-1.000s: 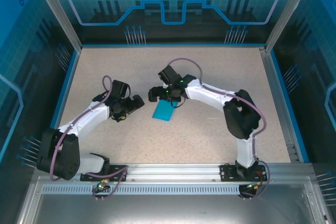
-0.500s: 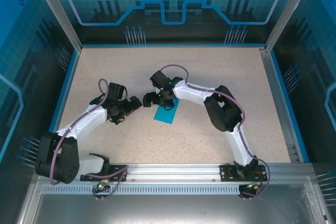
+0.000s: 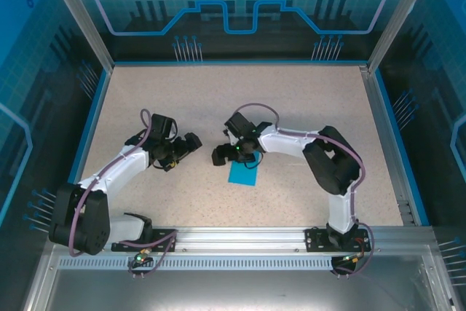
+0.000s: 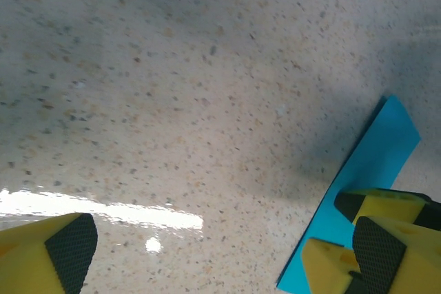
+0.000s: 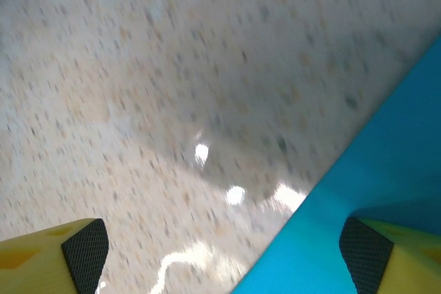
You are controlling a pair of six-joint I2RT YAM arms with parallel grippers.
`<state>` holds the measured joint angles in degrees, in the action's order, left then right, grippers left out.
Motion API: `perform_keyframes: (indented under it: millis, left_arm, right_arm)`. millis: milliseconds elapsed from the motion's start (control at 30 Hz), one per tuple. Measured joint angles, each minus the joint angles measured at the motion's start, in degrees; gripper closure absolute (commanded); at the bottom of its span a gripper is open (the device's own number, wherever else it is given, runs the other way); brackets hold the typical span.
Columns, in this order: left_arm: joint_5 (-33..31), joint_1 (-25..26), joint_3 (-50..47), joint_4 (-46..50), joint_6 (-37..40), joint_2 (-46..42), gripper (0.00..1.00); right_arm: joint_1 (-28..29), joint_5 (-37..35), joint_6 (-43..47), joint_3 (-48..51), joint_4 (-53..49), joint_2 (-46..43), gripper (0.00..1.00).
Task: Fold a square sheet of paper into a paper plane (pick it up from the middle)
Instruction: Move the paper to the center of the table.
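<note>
While it lay closer to the middle of the worktop (image 3: 291, 100) a second ago, the paper (image 3: 242, 173) now sits flat a short way toward 5 o'clock of that spot, nearer the arm bases. The right tool (image 3: 234, 159) has travelled with it toward 6 o'clock and now hangs just at the paper's 11 o'clock edge. That arm's elbow, tucked inward half a second ago, is swung back out to the 3 o'clock side. In the right wrist view, which is blurred, the right tool (image 5: 224, 246) stands with its jaws spread wide and nothing between them. One pad (image 5: 365, 246) is over the paper (image 5: 386, 191) at 4 o'clock, and whether it presses on the sheet cannot be told. The other pad is over bare speckled worktop (image 5: 172, 67). The left tool (image 3: 183, 152) is much where it was, at 9 o'clock of the right one and apart from it. The left wrist view shows the left tool (image 4: 220, 242) gaping fully and gripping nothing, with the paper (image 4: 372, 163) as a slanted strip beside its 3 o'clock finger (image 4: 375, 239). There the sheet lies flat on the worktop (image 4: 172, 67).
</note>
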<state>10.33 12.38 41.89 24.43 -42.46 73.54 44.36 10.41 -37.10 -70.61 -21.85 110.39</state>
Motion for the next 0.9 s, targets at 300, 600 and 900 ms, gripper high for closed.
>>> perform_keyframes:
  millis: [300,600,900]
  left_arm:
    - [7.19,8.57,0.00,-7.50,0.61,1.09,0.24]
    - [16.44,15.74,3.63,-17.94,-1.55,13.40,0.48]
    - [19.10,18.97,13.62,-22.01,-2.71,25.94,0.56]
  right_arm:
    - [0.00,-4.15,-9.11,18.58,8.85,-17.75,0.08]
    - [-3.15,-7.19,-18.29,27.47,6.45,-30.38,0.12]
    - [-4.94,-6.23,-22.49,31.52,3.80,-33.51,0.23]
